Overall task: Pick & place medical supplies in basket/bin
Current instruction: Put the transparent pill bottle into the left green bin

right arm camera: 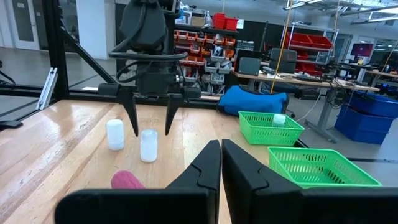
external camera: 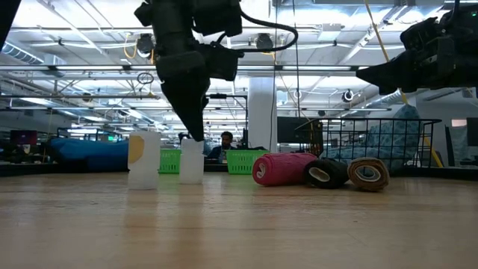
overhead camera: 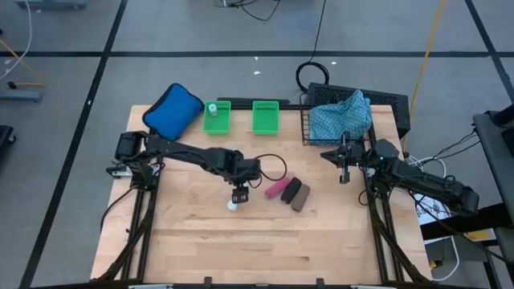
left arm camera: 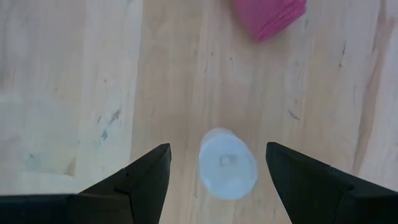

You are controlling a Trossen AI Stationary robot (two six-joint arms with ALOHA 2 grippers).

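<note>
small white plastic bottle (left arm camera: 227,163) stands upright on the light wooden table (overhead camera: 201,241), mid-table. left gripper (overhead camera: 238,195) hangs directly over it, fingers (left arm camera: 140,180) spread wide, one each side of the bottle, not touching it, holding nothing. second small white bottle (right arm camera: 115,134) stands just beside the first; in the low view it shows a yellow-orange patch on its side (external camera: 143,160), no text legible. third white bottle with a teal-green cap (overhead camera: 213,108) sits in the left small green plastic bin (overhead camera: 217,124); the other green plastic bin (overhead camera: 265,118) is next to it.

thumb-sized pink roll (overhead camera: 275,189), black roll (overhead camera: 291,191) and brown roll (overhead camera: 302,197) lie in a row touching each other, near the left gripper on its right-arm side.

blue-green patterned cloth (overhead camera: 341,116) is bunched in the square black wire-grid basket (overhead camera: 308,128) at the far right of the table. right gripper (overhead camera: 345,163) hovers just in front of the basket, fingers (right arm camera: 205,168) closed together, holding nothing.

solid blue padded pouch (overhead camera: 173,111) lies at the far left corner beside the bins.

no readable brands or labels anywhere.
</note>
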